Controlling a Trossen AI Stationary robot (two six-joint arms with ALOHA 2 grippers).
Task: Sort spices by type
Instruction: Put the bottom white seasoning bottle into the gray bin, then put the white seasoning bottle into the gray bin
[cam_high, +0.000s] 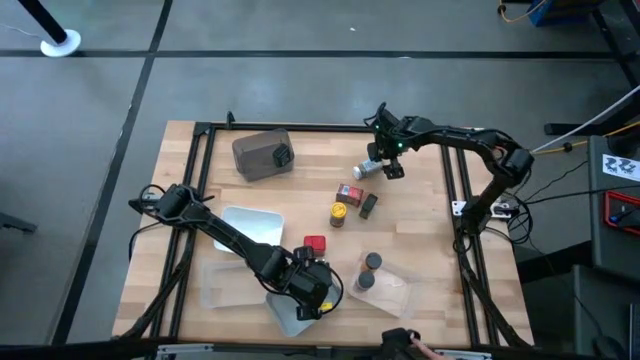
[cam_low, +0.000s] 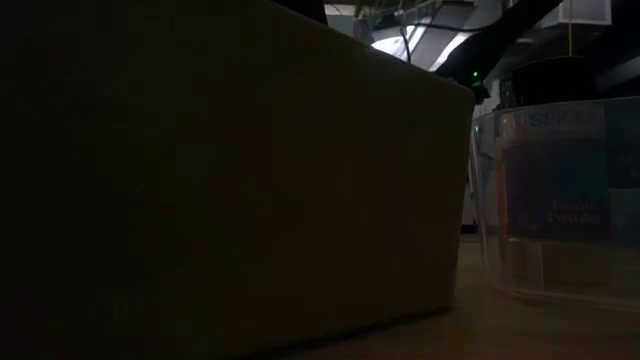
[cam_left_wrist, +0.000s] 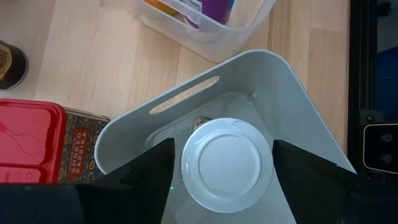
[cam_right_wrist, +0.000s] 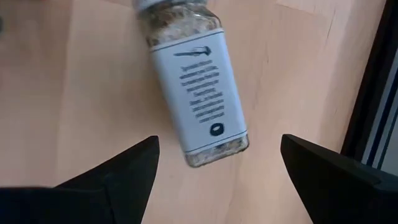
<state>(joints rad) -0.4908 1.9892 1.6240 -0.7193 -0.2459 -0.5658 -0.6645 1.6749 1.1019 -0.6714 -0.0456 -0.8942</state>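
In the left wrist view a jar with a white lid (cam_left_wrist: 227, 165) stands upright between the fingers of my left gripper (cam_left_wrist: 224, 155), inside the grey tray (cam_left_wrist: 292, 106) at the table's near edge. My left gripper (cam_high: 312, 288) is shut on it. My right gripper (cam_right_wrist: 219, 142) is open near the far right of the table. It hovers over a clear jar with a white label (cam_right_wrist: 199, 87) that lies on its side on the wood, one finger on each side of its bottom end and apart from it. In the high view this jar (cam_high: 368, 168) lies just beside the right gripper (cam_high: 385, 160). My left gripper pinches the white-lidded jar between its two fingers (cam_left_wrist: 155, 168), which come from above and point down along the jar's sides just under the lid's rim (cam_left_wrist: 186, 186). The jar stays upright inside the grey tray. Its lid hides whether its bottom rests on the tray floor.
A red box (cam_high: 314, 243) sits beside the grey tray. A yellow-lidded jar (cam_high: 339, 214), a red box (cam_high: 349, 192) and a black box (cam_high: 368, 205) stand mid-table. Two dark-lidded jars (cam_high: 370, 270) are in a clear tray (cam_high: 400, 290). The brown tub (cam_high: 262, 153) and white tray (cam_high: 250, 222) lie left.
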